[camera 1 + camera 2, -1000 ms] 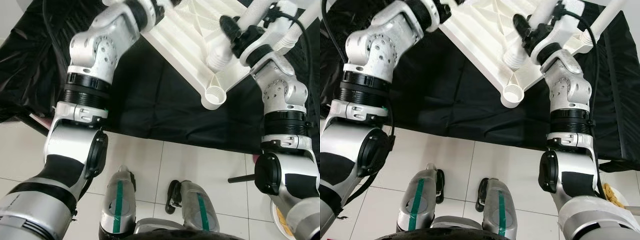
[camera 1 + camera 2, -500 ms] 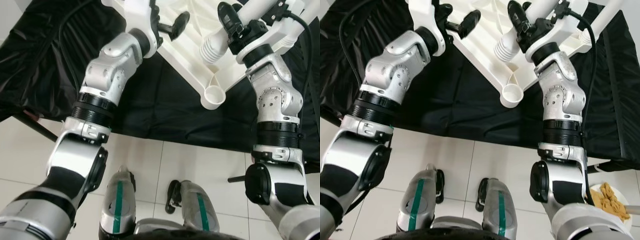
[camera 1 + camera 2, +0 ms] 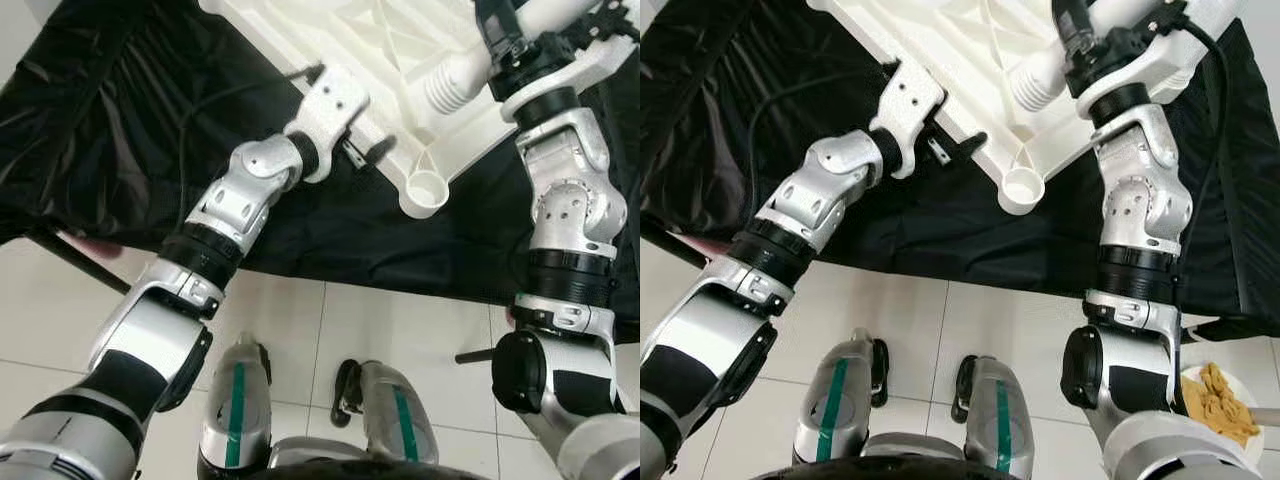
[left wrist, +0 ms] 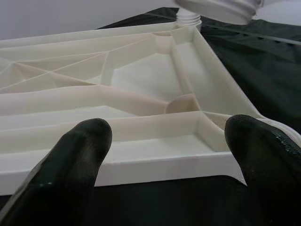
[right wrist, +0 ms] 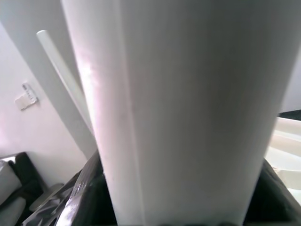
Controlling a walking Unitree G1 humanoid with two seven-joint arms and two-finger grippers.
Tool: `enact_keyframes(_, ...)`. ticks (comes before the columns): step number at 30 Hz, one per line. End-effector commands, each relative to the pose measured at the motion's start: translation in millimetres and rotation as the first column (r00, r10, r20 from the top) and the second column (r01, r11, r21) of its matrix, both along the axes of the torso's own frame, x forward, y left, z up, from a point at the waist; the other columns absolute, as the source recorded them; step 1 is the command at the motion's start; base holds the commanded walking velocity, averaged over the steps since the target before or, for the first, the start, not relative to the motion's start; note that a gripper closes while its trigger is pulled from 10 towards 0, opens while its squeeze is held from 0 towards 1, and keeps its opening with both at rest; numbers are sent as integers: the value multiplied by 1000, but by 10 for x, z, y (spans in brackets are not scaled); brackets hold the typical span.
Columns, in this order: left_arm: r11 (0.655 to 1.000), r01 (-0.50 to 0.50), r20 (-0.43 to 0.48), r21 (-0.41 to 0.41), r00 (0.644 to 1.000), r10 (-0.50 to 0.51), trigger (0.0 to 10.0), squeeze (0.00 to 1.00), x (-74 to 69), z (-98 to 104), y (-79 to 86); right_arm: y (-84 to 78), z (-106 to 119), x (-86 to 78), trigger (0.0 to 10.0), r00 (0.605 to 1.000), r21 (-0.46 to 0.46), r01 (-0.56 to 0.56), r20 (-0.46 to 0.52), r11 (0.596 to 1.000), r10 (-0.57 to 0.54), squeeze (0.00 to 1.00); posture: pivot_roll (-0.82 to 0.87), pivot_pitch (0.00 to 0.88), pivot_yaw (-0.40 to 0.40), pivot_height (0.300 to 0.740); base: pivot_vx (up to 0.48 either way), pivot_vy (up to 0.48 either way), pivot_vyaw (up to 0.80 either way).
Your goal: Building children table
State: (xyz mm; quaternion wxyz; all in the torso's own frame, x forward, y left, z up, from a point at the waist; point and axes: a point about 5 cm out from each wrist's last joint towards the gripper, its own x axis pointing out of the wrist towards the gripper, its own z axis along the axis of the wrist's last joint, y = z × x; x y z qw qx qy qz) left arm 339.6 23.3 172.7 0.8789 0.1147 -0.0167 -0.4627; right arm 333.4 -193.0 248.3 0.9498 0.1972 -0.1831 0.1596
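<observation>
The right hand (image 3: 497,25) and table leg (image 3: 545,12) run off the top edge.

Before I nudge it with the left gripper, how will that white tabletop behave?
Probably stiff: the tabletop shows moulded ribs underneath. Likely light, being hollow plastic. It may slide on the black cloth, with the left gripper open at its edge.

White table leg (image 5: 188,117) close up, thin white rod (image 5: 63,77) behind

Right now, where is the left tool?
In the left eye view, the left tool is open at the near edge of the white tabletop, left of its corner socket.
</observation>
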Motion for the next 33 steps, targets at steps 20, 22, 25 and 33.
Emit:
enact_keyframes(20, 978, 128, 13, 162, 991, -132, 10000, 0, 2, -201, 140, -65, 62, -100, 10000, 999, 6, 21, 24, 1000, -21, 0, 66, 124, -30, 740, 0, 0, 0)
enact_keyframes(22, 978, 131, 7, 165, 991, -134, 10000, 0, 5, -211, 151, -59, 63, -100, 10000, 1000, 5, 22, 22, 1000, -23, 0, 63, 125, -29, 740, 0, 0, 0)
enact_keyframes(25, 966, 161, -5, 200, 986, -164, 10000, 0, -1, -269, 183, -51, 63, -117, 10000, 1000, 5, 18, 24, 1000, -18, 0, 64, 119, -29, 740, 0, 0, 0)
enact_keyframes(33, 920, 234, -21, 315, 971, -240, 10000, 0, -10, -414, 228, -86, 49, -180, 10000, 999, 3, 33, 33, 999, -33, 0, 31, 77, -11, 740, 0, 0, 0)
